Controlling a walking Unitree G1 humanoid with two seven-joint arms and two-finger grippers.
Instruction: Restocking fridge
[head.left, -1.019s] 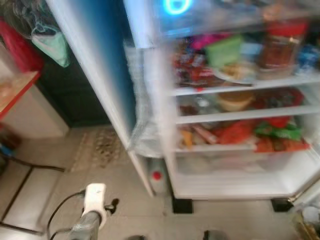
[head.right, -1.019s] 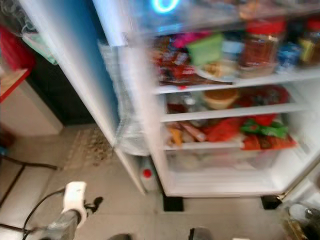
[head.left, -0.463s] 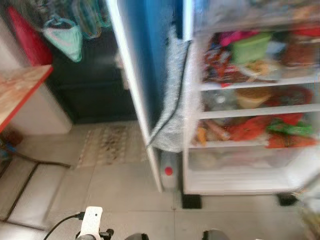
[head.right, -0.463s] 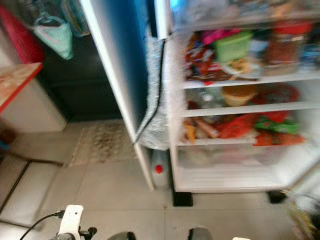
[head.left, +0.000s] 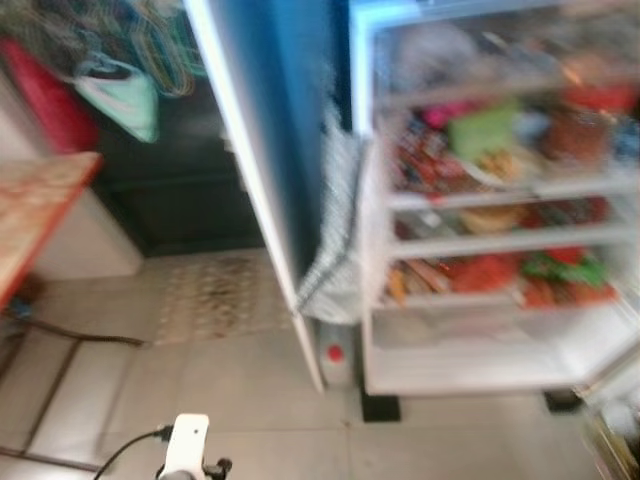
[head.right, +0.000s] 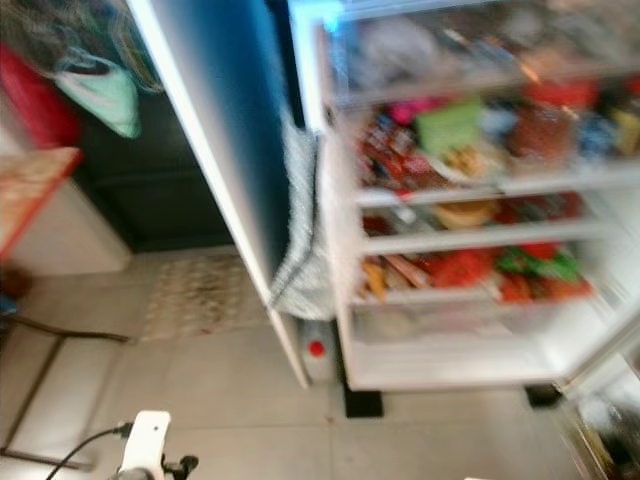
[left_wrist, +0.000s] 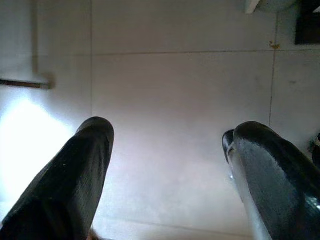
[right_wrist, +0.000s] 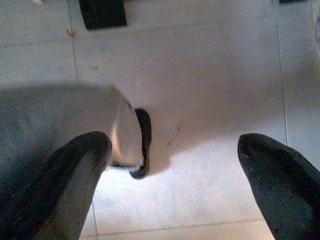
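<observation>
Head views (blurred): an open fridge (head.left: 500, 240) is seen ahead and to the right, its door swung out to the right. The shelves (head.left: 510, 190) are crowded with food; a green container (head.left: 482, 128) and a red-lidded jar (head.left: 580, 125) are made out on the upper shelf, with red and green packets (head.left: 520, 272) on a lower one. A bottle with a red cap (head.left: 335, 355) is seen on the tiled floor (head.left: 230, 390) at the foot of a blue panel. A patterned mat (head.left: 215, 295) is noted near the panel, and a red-edged table (head.left: 35, 215) at far left. A white part of the left arm (head.left: 185, 445) is seen at the lower edge.

Left wrist view: the left gripper (left_wrist: 167, 165) is recorded hanging over bare floor tiles, its fingers (left_wrist: 75, 180) spread wide apart, nothing between them.

Right wrist view: the right gripper (right_wrist: 172, 175) is likewise found wide apart and empty above the tiles. A grey foot with a black sole (right_wrist: 127, 142) is seen beneath it, and a black fridge foot (right_wrist: 102, 12) further off.
</observation>
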